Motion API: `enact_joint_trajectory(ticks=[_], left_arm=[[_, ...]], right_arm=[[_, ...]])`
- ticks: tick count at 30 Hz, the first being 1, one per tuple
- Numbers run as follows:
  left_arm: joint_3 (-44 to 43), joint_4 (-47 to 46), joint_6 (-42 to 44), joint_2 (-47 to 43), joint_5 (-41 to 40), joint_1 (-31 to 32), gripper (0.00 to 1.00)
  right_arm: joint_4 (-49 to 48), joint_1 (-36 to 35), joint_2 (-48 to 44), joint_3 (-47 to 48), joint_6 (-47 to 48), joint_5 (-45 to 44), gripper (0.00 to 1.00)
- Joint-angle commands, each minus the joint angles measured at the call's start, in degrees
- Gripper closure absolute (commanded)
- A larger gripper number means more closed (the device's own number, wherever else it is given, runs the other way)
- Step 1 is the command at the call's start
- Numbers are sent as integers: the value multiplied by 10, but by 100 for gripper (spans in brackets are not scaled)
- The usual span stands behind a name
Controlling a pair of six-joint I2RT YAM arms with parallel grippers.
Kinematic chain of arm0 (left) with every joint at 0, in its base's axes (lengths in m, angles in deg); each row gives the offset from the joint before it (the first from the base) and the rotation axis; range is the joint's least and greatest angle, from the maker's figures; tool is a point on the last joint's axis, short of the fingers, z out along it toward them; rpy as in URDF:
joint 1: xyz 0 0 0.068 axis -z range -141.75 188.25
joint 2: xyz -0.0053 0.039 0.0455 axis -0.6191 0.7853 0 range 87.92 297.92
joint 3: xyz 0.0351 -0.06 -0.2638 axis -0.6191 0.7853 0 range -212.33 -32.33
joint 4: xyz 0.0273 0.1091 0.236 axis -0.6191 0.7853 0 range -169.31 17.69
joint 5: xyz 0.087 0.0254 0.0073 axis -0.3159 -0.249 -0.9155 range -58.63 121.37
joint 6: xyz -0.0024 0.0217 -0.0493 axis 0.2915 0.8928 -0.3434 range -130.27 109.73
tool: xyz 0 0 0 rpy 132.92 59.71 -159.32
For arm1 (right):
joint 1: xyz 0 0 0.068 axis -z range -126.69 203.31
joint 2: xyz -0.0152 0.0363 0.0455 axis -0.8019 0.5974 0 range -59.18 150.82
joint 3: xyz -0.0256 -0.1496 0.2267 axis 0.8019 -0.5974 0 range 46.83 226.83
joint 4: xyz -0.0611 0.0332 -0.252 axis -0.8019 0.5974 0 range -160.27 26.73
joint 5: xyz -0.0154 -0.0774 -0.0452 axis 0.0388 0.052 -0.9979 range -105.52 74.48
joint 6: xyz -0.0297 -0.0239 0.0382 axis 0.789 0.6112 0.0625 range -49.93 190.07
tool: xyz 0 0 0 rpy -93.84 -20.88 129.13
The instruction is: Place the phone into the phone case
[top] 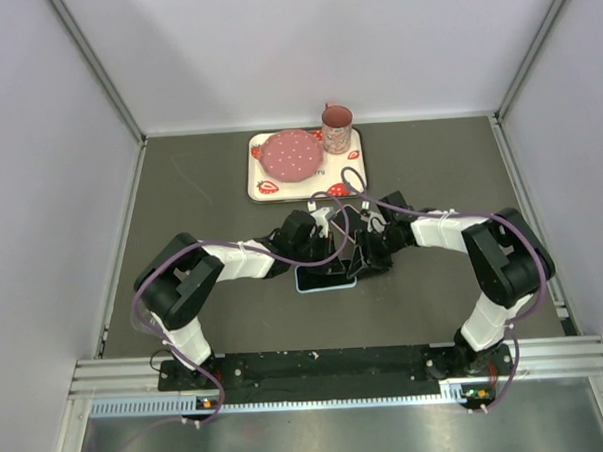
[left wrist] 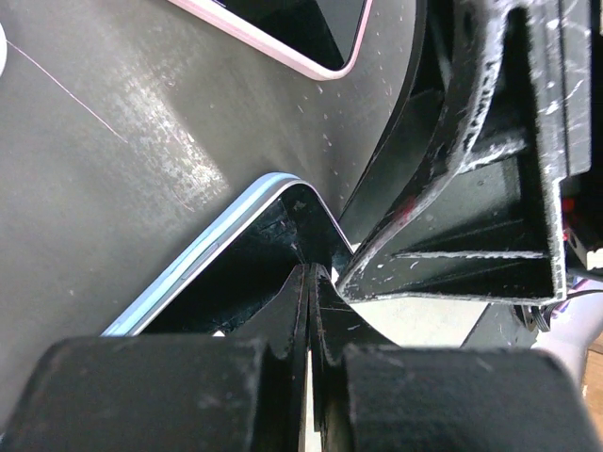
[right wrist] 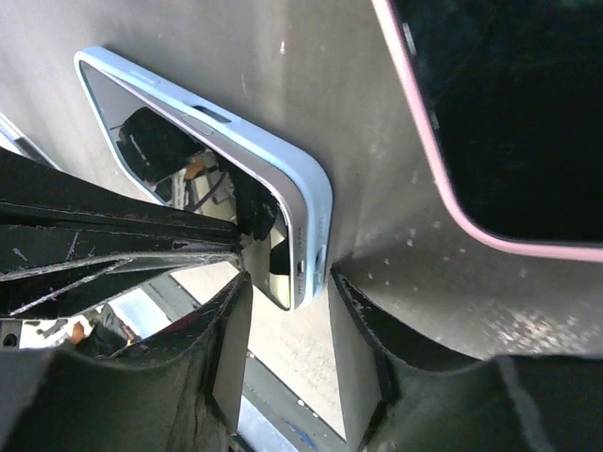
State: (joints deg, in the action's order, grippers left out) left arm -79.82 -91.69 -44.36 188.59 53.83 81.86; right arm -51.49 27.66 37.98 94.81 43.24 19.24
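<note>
The phone (right wrist: pixel 179 160), with a glossy dark screen and silver side, lies in a light blue phone case (right wrist: pixel 306 184) on the dark table; it shows in the top view (top: pixel 319 281) just in front of both grippers. I cannot tell whether the near corner is fully seated. My right gripper (right wrist: pixel 287 311) is open, its two fingers straddling the near corner of phone and case without closing on it. My left gripper (left wrist: pixel 309 273) is shut and empty, its tips resting on the phone's screen near the case's blue rim (left wrist: pixel 212 240). Both grippers meet over it in the top view, left (top: pixel 333 250) and right (top: pixel 363 253).
A second flat device with a pink rim and black face (right wrist: pixel 499 113) lies just beyond the phone, also in the left wrist view (left wrist: pixel 292 33). At the back, a white strawberry tray (top: pixel 257 188) holds a pink plate (top: pixel 288 154) and a pink mug (top: pixel 336 127). Walls on three sides.
</note>
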Motion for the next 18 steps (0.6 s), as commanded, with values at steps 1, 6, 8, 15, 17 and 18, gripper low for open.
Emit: enact_joint_trajectory(ticks=[1, 6, 8, 15, 17, 18], left_arm=[[14, 90, 32, 28, -61, 2, 100], [6, 103, 36, 28, -65, 2, 100], [2, 110, 39, 26, -76, 2, 100], [-12, 148, 54, 14, -108, 2, 100], [-12, 150, 57, 9, -114, 2, 100], [-13, 153, 58, 7, -118, 2, 100]], right_arm=[[-2, -19, 46, -14, 14, -62, 64], [34, -29, 71, 2, 12, -130, 74], [48, -38, 83, 9, 17, -152, 77], [92, -68, 106, 37, 29, -248, 91], [97, -70, 111, 44, 34, -254, 92], [97, -70, 111, 46, 33, -253, 92]])
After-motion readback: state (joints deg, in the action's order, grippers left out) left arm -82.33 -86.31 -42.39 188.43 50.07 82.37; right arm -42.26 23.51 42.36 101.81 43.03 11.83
